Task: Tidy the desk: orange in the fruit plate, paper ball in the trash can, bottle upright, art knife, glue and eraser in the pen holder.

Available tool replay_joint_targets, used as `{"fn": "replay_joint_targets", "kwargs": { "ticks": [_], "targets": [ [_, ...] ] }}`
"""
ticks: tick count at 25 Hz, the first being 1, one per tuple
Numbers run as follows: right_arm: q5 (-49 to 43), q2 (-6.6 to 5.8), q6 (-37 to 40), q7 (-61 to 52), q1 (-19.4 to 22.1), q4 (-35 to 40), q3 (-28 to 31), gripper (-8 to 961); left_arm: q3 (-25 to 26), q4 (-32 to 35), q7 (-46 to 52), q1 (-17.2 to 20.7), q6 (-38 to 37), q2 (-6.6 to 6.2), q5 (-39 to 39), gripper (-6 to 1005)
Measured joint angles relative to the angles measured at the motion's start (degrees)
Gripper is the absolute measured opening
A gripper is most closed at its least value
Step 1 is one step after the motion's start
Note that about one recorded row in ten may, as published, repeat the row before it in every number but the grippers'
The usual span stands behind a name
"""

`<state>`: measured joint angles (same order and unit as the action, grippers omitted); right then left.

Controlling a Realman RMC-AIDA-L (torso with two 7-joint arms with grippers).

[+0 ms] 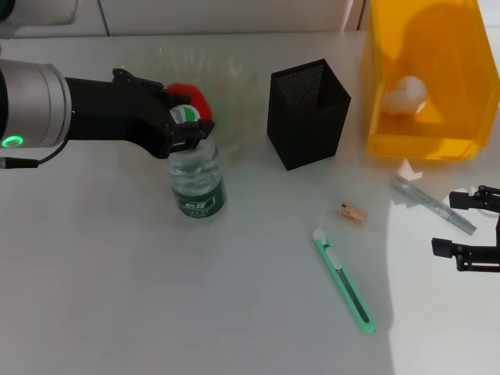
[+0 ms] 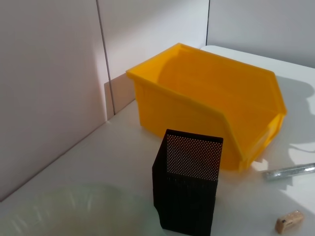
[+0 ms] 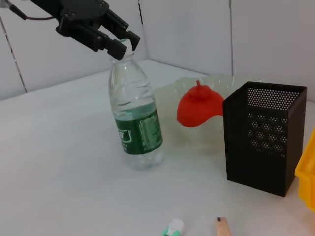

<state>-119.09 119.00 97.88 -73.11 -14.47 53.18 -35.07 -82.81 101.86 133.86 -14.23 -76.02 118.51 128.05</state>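
Head camera looks steeply down over the table (image 1: pixel 117 312); both wrist cameras sit low, sharing the pen holder (image 2: pixel 187 184).

The left arm has a silver-grey cylindrical segment with a glowing green ring light and a thin black cable beneath it, then a matte black wrist and angular black left tool (image 1: pixel 190 127). The right tool (image 1: pixel 474 231) is black, bracket-like.
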Motion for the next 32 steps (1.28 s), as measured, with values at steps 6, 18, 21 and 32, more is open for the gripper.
{"fn": "replay_joint_targets", "kwargs": {
  "ticks": [6,18,21,32],
  "targets": [
    [-0.03,-0.09,0.13,-0.09,-0.37,0.08,0.0,833,2.89,0.0,0.0,-0.4,-0.78,-0.04,-0.42,414],
    [-0.61,-0.09,0.11,-0.19,-0.65,0.08,0.0,833,5.03,-0.29,-2.96,-0.17,-0.12,0.09,-5.89,133],
    [-0.62,-0.08,0.11,-0.21,-0.65,0.08,0.0,833,6.63,-0.39,-7.59,0.25,0.63,0.17,-12.14,164],
    [0.46,0.07,4.32,-19.25,-1.09,13.38,0.43,832,-2.11,-10.24,-39.89,8.54,-0.42,0.35,-35.43,408]
  ]
}}
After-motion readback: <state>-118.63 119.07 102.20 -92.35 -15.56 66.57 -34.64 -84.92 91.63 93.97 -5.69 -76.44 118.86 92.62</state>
